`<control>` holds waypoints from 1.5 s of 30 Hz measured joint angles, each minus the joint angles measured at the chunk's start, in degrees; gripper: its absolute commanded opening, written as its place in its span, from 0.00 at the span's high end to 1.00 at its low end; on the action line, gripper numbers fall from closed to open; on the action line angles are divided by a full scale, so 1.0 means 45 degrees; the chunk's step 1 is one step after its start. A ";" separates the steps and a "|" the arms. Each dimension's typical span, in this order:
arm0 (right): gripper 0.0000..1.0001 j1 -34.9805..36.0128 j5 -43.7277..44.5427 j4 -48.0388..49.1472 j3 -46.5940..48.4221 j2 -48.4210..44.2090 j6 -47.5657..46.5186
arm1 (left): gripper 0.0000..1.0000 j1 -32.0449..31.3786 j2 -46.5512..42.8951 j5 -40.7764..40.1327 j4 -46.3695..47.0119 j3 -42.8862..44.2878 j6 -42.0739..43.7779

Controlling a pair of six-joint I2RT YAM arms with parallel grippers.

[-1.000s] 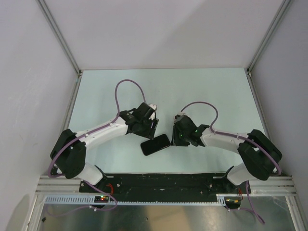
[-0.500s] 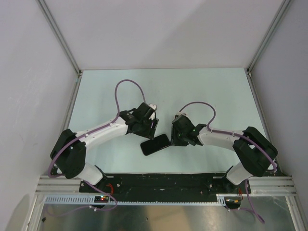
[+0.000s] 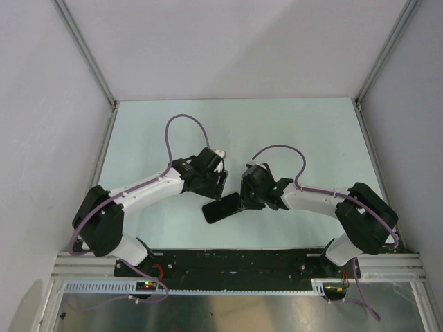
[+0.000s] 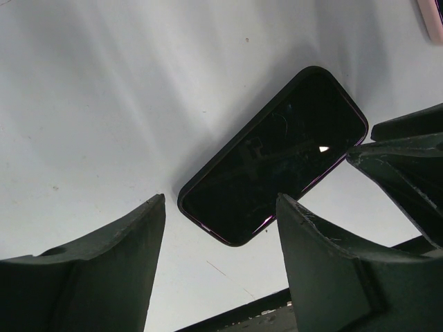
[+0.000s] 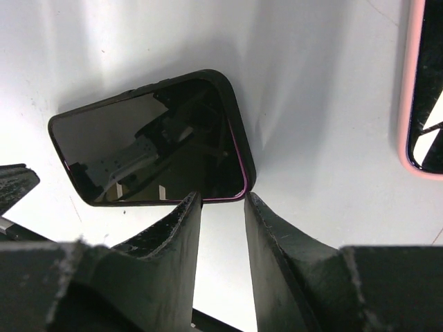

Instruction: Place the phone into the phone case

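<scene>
The phone (image 3: 221, 208) lies flat and screen up on the table, black and glossy, with a thin purple line inside a dark rim. In the left wrist view the phone (image 4: 277, 152) sits just beyond my left gripper (image 4: 220, 200), which is wide open and holds nothing. My right gripper (image 5: 223, 197) is narrowly open. Its fingertips (image 5: 194, 204) stand at the near right corner of the phone (image 5: 149, 149), and only bare table shows in the gap. A pink-rimmed flat thing (image 5: 423, 90) with a glossy dark face lies to the right. I cannot tell if it is the phone case.
The same pink edge shows at the top right of the left wrist view (image 4: 435, 17). Both arms meet at mid-table, with the left gripper (image 3: 220, 180) and the right gripper (image 3: 243, 199) close together over the phone. A black rail (image 3: 228, 261) runs along the near edge.
My right gripper has slid left until its tips reach the phone's right end. The left arm and the phone have stayed put.
</scene>
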 measured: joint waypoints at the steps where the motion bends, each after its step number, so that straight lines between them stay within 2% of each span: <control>1: 0.66 0.0019 -0.0005 0.0010 0.0024 0.0015 0.0010 | 0.30 0.0000 0.0000 0.0000 0.0000 0.0000 0.0000; 13: 0.69 0.0078 0.0282 -0.0544 0.0651 0.0646 0.0015 | 0.31 0.0000 0.0000 0.0005 0.0000 0.0000 -0.0005; 22: 0.62 0.0325 0.0656 -0.0729 0.0821 0.0704 -0.0019 | 0.31 0.0000 0.0000 0.0015 0.0000 0.0000 0.0000; 36: 0.61 0.0393 0.1360 -0.1525 0.0874 0.0680 -0.0175 | 0.31 -0.0039 0.0000 0.0024 0.0000 0.0000 0.0000; 45: 0.61 0.0330 0.1039 -0.1530 0.1151 0.0986 -0.0325 | 0.31 -0.0058 0.0000 0.0049 -0.0005 0.0000 0.0000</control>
